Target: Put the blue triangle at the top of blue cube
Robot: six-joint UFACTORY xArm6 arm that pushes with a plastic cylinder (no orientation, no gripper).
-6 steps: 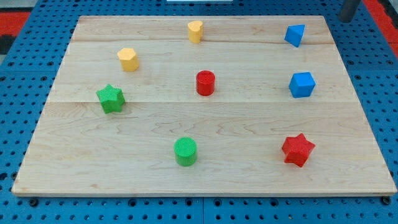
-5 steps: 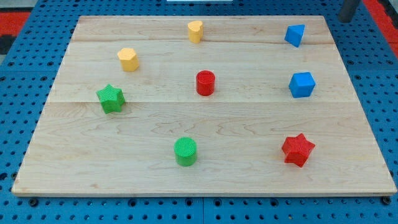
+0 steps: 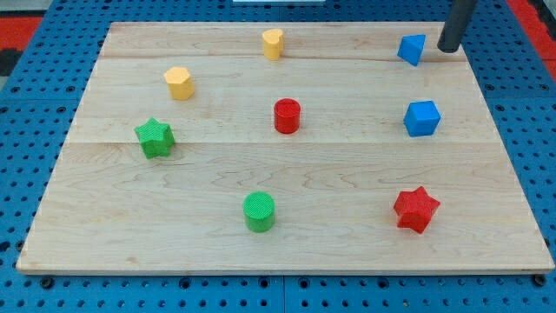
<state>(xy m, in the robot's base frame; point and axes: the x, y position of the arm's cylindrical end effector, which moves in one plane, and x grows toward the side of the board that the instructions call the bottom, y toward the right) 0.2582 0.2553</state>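
Camera view: blue triangle [image 3: 412, 49] just left of my tip [image 3: 448, 49].

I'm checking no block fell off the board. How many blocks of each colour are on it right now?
Blue: 2, the blue triangle and blue cube
Yellow: 2
Red: 2, the red cylinder and red star
Green: 2, the green star and green cylinder
Total: 8

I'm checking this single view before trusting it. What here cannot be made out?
- The rod above my tip: cut off by the view's top edge.
- Any gap between my tip and the blue triangle: they look apart, but one view cannot confirm it.
- Far sides of the blue cube and red star: hidden by the blocks themselves.
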